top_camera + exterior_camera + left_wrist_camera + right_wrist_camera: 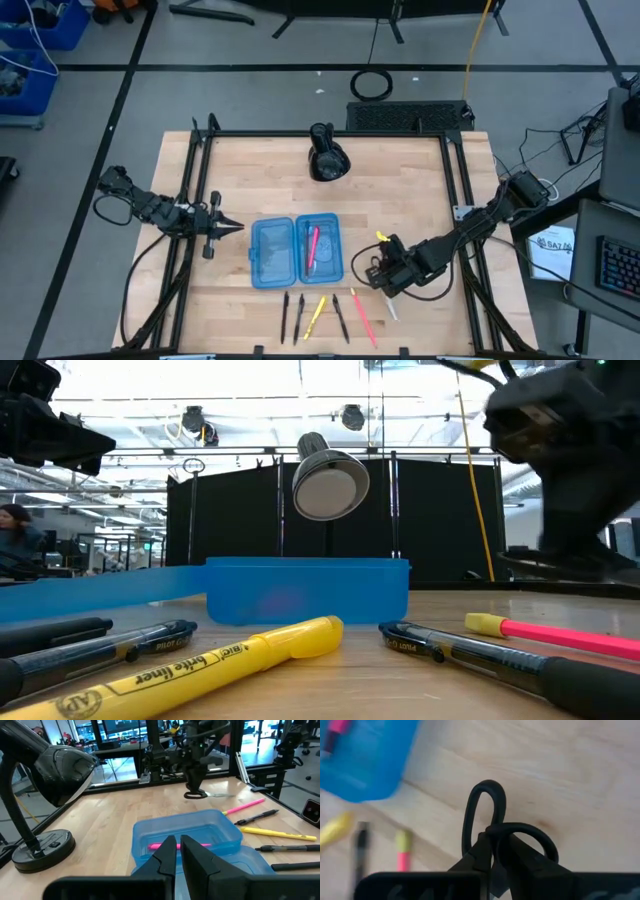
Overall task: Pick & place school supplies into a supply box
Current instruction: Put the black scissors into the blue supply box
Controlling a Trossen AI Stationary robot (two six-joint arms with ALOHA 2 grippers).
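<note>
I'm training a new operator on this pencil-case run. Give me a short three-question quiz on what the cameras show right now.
1. True or false: the supply box already holds a pink pen.
2. The right gripper is at which item?
A. the yellow highlighter
B. the scissors
C. the black desk lamp
3. Fill in: the left gripper waits beside the box on the side ____ from the scissors.

Key:
1. True; the pen lies in the box's right half.
2. B; its fingers are closed at the scissors' black handles.
3. Away; it sits left of the box, its fingers together and holding nothing.
</note>
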